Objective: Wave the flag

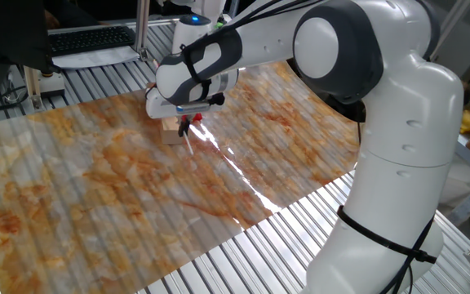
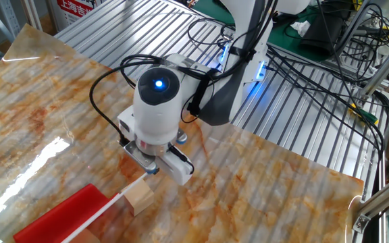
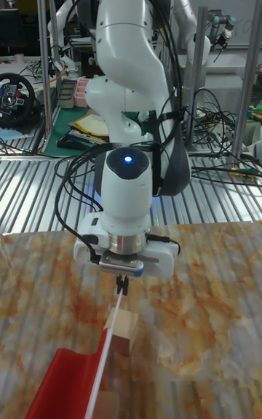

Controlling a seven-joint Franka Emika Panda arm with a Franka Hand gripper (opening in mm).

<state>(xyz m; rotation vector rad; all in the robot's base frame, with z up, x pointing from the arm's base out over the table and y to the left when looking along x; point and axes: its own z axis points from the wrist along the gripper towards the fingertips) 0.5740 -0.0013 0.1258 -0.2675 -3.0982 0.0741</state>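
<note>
Tall fixed view, left to right: we see the flag (image 3: 69, 382) low on the marbled table (image 3: 211, 332), stick propped over a wooden block (image 3: 122, 330). Gripper (image 3: 122, 286) pinches the stick's tip; a thin hold may slip or drag the block when swinging.

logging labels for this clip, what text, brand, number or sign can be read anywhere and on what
Red and white sign at the top edge of the other fixed view: white characters, cropped, "上海吉" readable.
Keyboard in one fixed view: key legends too small to read.
Arm, flag, wooden block: no text visible.
</note>
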